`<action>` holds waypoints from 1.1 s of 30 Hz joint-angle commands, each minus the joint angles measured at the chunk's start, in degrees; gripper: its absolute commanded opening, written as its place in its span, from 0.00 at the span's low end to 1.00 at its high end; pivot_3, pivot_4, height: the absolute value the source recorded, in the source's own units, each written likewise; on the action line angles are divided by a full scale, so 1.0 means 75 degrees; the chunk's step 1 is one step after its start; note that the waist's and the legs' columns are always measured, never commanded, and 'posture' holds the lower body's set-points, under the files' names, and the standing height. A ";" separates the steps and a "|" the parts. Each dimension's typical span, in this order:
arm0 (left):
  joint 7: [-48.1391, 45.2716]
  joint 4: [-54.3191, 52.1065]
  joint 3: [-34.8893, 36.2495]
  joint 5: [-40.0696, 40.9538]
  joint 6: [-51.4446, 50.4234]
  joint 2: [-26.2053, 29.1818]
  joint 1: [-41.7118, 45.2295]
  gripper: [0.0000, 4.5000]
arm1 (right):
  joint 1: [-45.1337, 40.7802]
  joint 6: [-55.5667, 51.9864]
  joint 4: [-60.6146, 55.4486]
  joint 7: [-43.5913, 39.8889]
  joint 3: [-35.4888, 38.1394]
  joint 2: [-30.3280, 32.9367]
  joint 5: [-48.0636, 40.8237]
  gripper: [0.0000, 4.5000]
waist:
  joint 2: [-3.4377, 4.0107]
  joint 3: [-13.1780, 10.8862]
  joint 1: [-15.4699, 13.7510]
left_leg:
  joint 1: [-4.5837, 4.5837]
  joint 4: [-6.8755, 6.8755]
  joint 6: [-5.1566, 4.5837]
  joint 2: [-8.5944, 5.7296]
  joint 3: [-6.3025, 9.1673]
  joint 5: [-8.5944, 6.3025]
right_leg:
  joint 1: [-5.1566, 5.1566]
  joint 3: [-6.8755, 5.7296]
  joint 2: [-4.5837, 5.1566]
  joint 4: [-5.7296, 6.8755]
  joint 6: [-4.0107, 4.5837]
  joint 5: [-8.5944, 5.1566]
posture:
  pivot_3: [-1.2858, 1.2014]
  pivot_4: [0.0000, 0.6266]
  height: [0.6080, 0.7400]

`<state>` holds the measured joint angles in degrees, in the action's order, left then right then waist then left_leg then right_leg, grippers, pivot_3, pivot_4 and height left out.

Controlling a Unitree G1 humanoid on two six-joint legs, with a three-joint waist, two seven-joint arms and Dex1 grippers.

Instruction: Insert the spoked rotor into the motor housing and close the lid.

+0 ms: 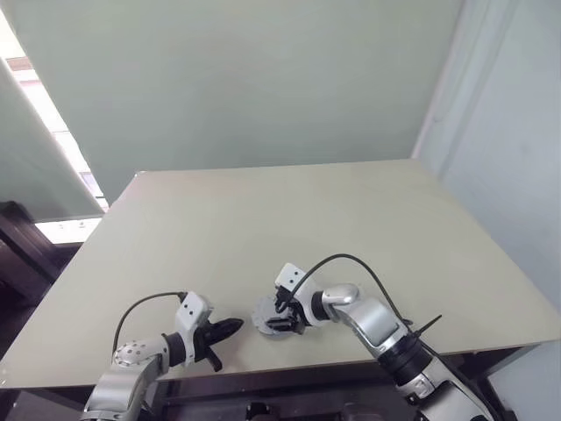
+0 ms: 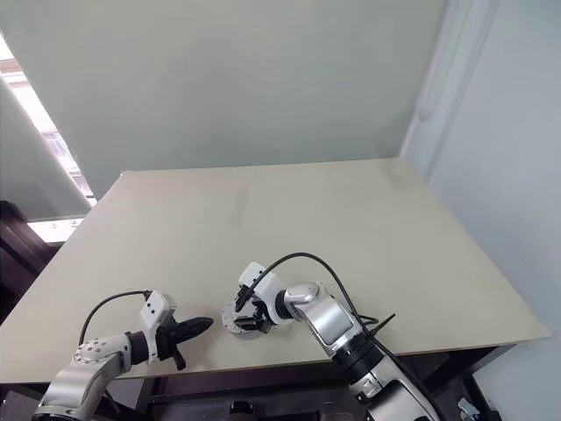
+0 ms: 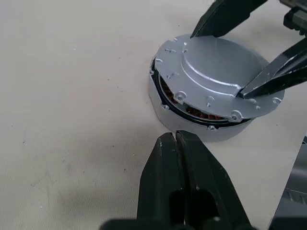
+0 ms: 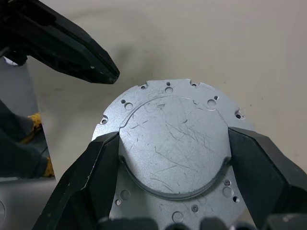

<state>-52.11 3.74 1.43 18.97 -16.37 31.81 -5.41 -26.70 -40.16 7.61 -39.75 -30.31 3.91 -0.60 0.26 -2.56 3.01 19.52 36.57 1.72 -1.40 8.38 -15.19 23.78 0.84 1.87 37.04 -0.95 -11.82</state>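
You had the lid (image 3: 218, 79) sitting on top of the motor housing (image 3: 192, 112), slightly tilted, with a gap on the near side where the copper windings showed under its rim, so I'd judge it not yet seated flush. It read as a stiff, flat disc of grey metal, probably light for its width and rather slick, with a scratched raised centre and a lower flange dotted with small holes and notches; a smooth face like that gives jaws little to bite on, so the step around the raised centre was the sensible place to take hold. That was where you had the right gripper (image 4: 172, 158): its jaws stood wide apart, one on each side of the raised part, touching or very nearly touching its edge (whether they were truly pressing it I could not tell). The spoked rotor was hidden under the lid, if it was inside at all. The stack rested on the table (image 1: 289, 219) near its front edge, roughly in the middle. Your left gripper (image 3: 176, 143) lay low just beside the housing, jaws pressed together on nothing, tips pointing at its side wall.
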 commanded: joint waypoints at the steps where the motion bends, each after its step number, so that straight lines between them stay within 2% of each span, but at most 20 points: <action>1: -0.0035 -0.0249 0.0048 0.0029 0.0016 0.0068 0.0139 0.00 | -0.0073 0.0018 -0.0345 0.0296 0.0204 -0.0203 -0.0061 0.72 | 0.0000 0.0000 0.0000 | 0.0000 -0.0001 0.0000 0.0001 0.0000 0.0000 | 0.0001 0.0000 0.0000 0.0000 0.0000 0.0000 | 0.52 0.00 1.00; 11: -0.0019 -0.0271 0.0059 0.0022 -0.0022 0.0074 0.0110 0.00 | -0.0008 -0.0206 -0.0188 0.0850 0.0019 -0.0406 0.0052 0.72 | 0.0000 0.0000 0.0005 | -0.0001 0.0000 0.0000 0.0003 -0.0001 0.0000 | 0.0001 0.0000 -0.0001 0.0001 0.0000 0.0000 | 0.52 0.00 1.00; 33: 0.0023 -0.0248 0.0069 0.0030 0.0036 0.0006 0.0042 0.00 | -0.0225 -0.0367 -0.0115 0.0593 -0.0586 -0.0031 0.0483 0.72 | 0.0000 0.0000 0.0004 | -0.0002 0.0000 0.0000 0.0003 -0.0001 0.0000 | -0.0001 -0.0001 -0.0001 0.0000 0.0001 -0.0001 | 0.52 0.00 1.00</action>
<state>-51.90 3.74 1.39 18.97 -16.83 31.65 -5.67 -27.06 -42.45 7.47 -35.21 -34.31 3.69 2.34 0.26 -2.56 3.04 19.50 36.58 1.71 -1.38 8.37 -15.19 23.78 0.84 1.86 37.04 -0.94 -11.82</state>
